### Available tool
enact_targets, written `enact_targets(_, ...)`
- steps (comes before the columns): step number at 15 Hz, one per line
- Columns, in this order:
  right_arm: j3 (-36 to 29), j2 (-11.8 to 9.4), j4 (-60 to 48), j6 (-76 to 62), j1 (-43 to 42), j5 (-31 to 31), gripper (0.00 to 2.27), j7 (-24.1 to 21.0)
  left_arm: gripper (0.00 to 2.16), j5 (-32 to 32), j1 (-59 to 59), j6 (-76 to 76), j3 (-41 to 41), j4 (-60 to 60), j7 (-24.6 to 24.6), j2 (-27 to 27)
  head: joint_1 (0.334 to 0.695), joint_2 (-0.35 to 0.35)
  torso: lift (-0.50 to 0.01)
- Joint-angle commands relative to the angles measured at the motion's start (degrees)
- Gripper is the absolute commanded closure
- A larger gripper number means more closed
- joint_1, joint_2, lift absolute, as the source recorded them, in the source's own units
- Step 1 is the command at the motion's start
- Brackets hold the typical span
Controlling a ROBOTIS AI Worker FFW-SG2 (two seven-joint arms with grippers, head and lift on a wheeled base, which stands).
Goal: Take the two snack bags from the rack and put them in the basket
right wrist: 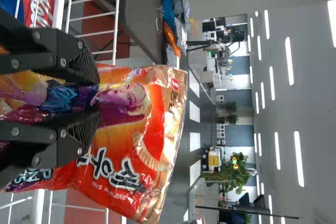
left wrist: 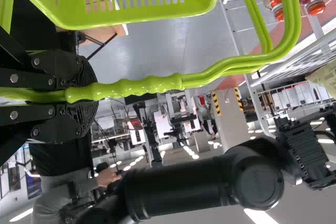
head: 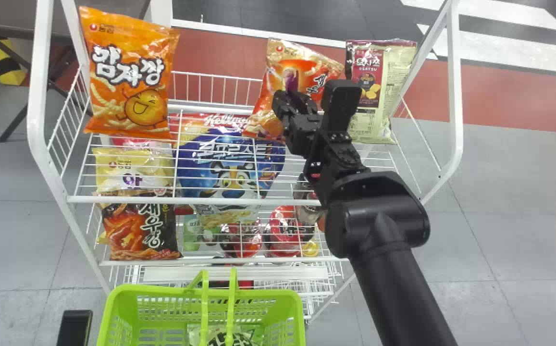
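Cream bag (head: 398, 72) on rack (head: 456, 105), handles (head: 204, 307) across basket (head: 298, 312)

The robot's smooth black tubular right arm (head: 398, 288) has a thin raised collar below a bulky, rounded black joint housing (head: 378, 211). Above that, the segmented black wrist (head: 342, 156) is built of angular stacked parts dotted with small screws, with an upright black block (head: 340, 103) with rounded corners. The flat black right fingers (head: 282, 103) carry round silvery screws and finely textured, wedge-shaped tips. The flat black left fingers (left wrist: 65, 66) match them, screws and textured tips included. A dark rectangular piece (head: 75, 327) at the head view's bottom edge, largely cut off, is probably the left arm's.
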Motion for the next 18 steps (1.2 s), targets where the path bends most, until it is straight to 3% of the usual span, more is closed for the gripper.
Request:
enact_targets(1, 0.0, -0.7, -3.5, 1.7, 2.3, -0.3, 2.25, -0.6, 2.14, 0.0, 0.2, 0.2, -0.2, -0.2, -0.1, 0.0, 0.695, -0.226, -0.011)
enact_targets(4, -0.3, -1.4, -6.0, 2.6, 4.6, -2.4, 2.25, -0.9, 2.14, 0.0, 0.7, 0.2, -0.1, -0.8, -0.3, 0.1, 0.695, -0.236, -0.011)
enact_targets(9, -0.4, -8.2, -26.7, 11.6, 14.5, -7.4, 2.25, -1.6, 2.14, -0.1, 1.0, 0.2, -0.3, -1.3, 0.3, 0.1, 0.695, -0.263, -0.011)
enact_targets(16, -10.2, -16.8, -52.7, 32.0, 30.8, -19.2, 2.25, -2.6, 2.14, 0.0, -0.4, 0.2, -0.3, -0.6, 1.1, 0.0, 0.695, -0.337, -0.011)
enact_targets(18, -12.7, -18.3, -60.8, 42.0, 35.7, -19.2, 2.25, -2.6, 2.14, 0.0, -0.5, 0.2, -0.1, -0.2, 1.1, -0.3, 0.695, -0.350, -0.011)
